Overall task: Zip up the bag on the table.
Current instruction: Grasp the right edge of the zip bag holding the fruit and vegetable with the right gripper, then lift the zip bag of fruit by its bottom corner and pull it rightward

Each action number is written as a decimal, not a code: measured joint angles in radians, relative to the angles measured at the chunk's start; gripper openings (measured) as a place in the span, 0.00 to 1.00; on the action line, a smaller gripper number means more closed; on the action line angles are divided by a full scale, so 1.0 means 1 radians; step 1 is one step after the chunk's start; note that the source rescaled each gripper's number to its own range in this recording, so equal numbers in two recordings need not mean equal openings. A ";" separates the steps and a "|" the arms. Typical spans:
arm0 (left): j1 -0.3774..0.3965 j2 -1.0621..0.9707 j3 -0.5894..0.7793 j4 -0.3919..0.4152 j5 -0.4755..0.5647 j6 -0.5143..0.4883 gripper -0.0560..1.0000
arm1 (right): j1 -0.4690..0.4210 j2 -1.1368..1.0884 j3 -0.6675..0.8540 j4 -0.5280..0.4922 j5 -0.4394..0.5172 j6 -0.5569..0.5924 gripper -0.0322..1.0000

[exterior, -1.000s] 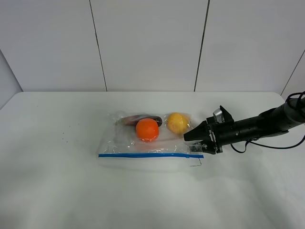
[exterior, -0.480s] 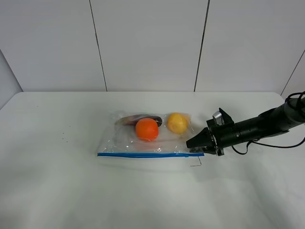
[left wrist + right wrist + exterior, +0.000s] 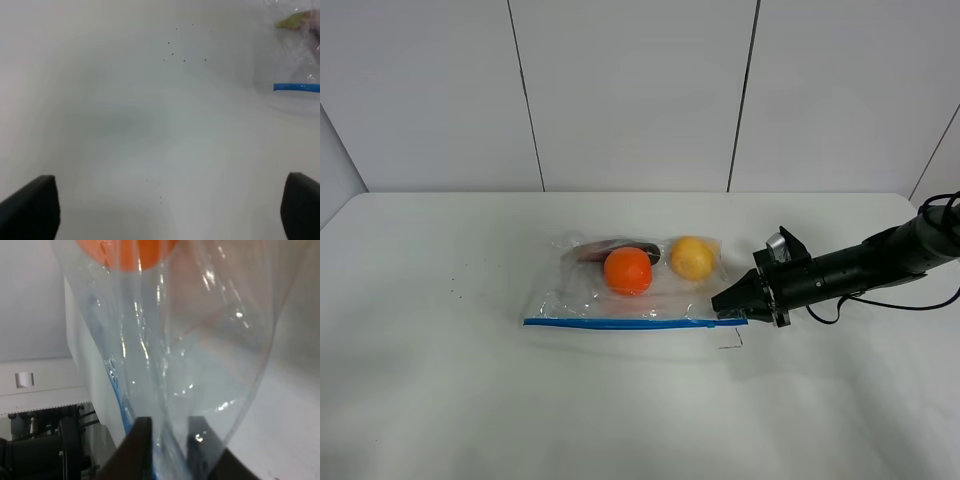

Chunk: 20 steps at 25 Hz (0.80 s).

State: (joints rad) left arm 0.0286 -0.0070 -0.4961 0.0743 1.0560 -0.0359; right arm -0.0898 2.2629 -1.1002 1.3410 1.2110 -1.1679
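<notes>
A plain white table [image 3: 440,400] with rounded far corners spans the scene, with a few tiny dark specks [image 3: 451,292] on its left part. Near the middle lies a clear crinkly plastic bag [image 3: 570,300] — blue zip strip [image 3: 620,323] along its near edge, far side bulging. A small black mark [image 3: 732,345] sits just beside the bag's near right corner.

The clear bag [image 3: 575,300] has a blue zip strip [image 3: 620,323]; the table [image 3: 440,400] is white.
</notes>
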 joint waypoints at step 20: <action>0.000 0.000 0.000 0.000 0.000 0.000 0.98 | 0.000 -0.093 0.001 -0.001 0.000 0.051 0.03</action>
State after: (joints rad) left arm 0.0286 -0.0070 -0.4961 0.0743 1.0560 -0.0359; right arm -0.0898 2.1702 -1.0992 1.3399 1.2110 -1.1171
